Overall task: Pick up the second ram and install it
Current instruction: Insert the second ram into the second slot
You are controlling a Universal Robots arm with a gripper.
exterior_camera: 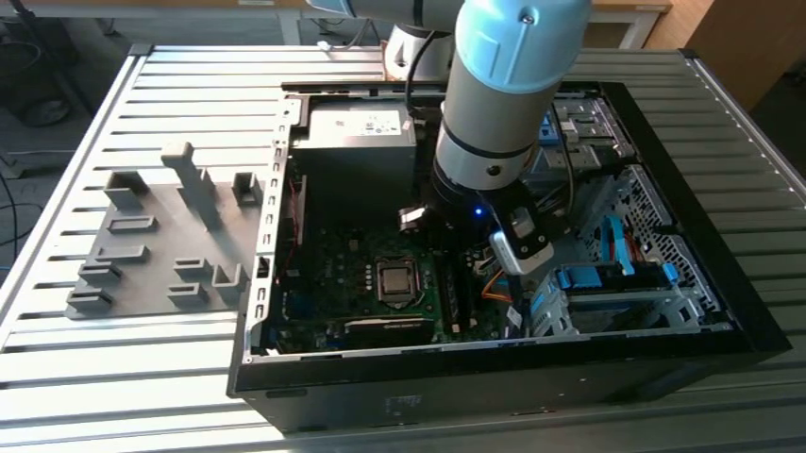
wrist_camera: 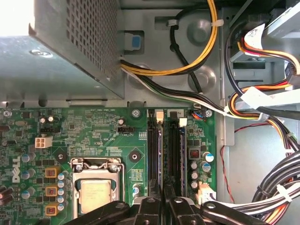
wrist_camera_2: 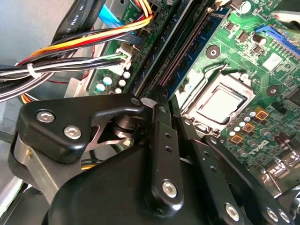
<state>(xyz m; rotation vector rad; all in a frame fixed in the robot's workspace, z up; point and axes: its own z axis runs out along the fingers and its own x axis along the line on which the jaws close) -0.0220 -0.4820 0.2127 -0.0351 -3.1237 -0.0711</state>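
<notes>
1. A black open computer case [exterior_camera: 504, 377] lies on its side on the slatted metal worktop [exterior_camera: 189, 85]. The pale blue and grey robot arm [exterior_camera: 504, 94] reaches down into it from the far side.
2. The black gripper [wrist_camera: 164, 197] [wrist_camera_2: 159, 101] hangs low over the memory slots of the green motherboard [wrist_camera: 89, 131]. These slots lie just right of the silver square processor socket [exterior_camera: 394, 278] [wrist_camera: 96, 194] [wrist_camera_2: 220, 103].
3. The jaws stand drawn close together, with a narrow gap between them. I cannot tell whether they are clenched on anything.
4. The second ram [wrist_camera: 161, 150] [wrist_camera_2: 187, 54], a thin blue-teal circuit-board stick, stands on its edge in the slot row. It runs out from under the jaws toward the far wall of the case.
5. The grey box-shaped power supply [exterior_camera: 359, 132] [wrist_camera: 61, 51] sits in the far left corner of the case, beyond the motherboard.
6. A bundle of yellow, orange, black and white cables [wrist_camera: 262, 108] [wrist_camera_2: 70, 56] runs along the right of the slots.
7. A grey plastic plate of holder blocks [exterior_camera: 164, 245] rests on the worktop left of the case, well apart from the gripper.
</notes>
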